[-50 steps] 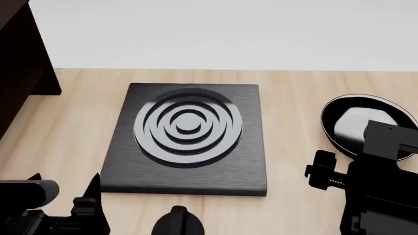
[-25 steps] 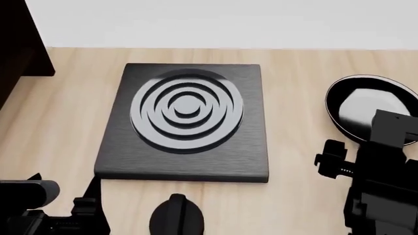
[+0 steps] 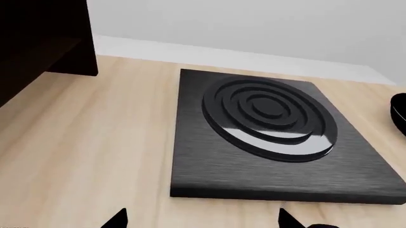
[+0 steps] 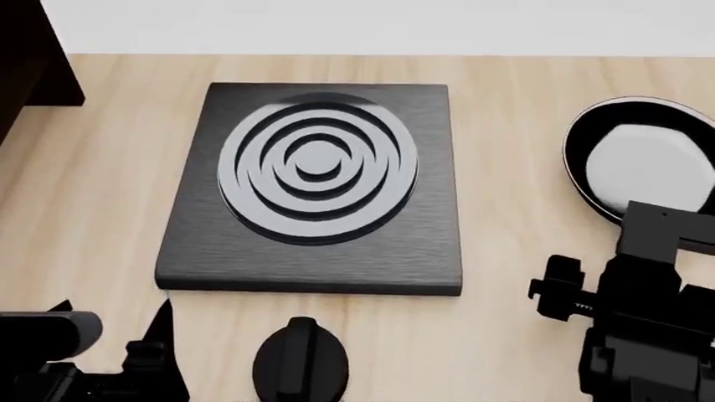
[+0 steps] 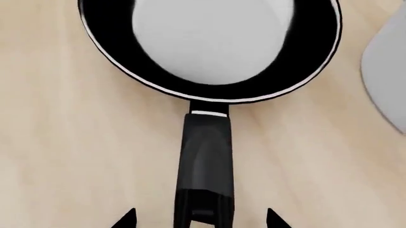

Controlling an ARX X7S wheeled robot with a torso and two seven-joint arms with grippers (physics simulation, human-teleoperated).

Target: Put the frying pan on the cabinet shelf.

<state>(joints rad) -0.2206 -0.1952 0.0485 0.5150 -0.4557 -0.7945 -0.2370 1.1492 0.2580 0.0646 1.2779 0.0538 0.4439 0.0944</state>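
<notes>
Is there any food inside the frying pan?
No. The frying pan shows only its shiny pale-grey bottom inside, nothing on it. The far part of the pan is cut off in the right wrist view, and in the head view the right arm covers its near edge.

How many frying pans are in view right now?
1. The frying pan sits on the wooden counter right of the hob, its handle toward the right gripper. Others could lie out of view.
</notes>
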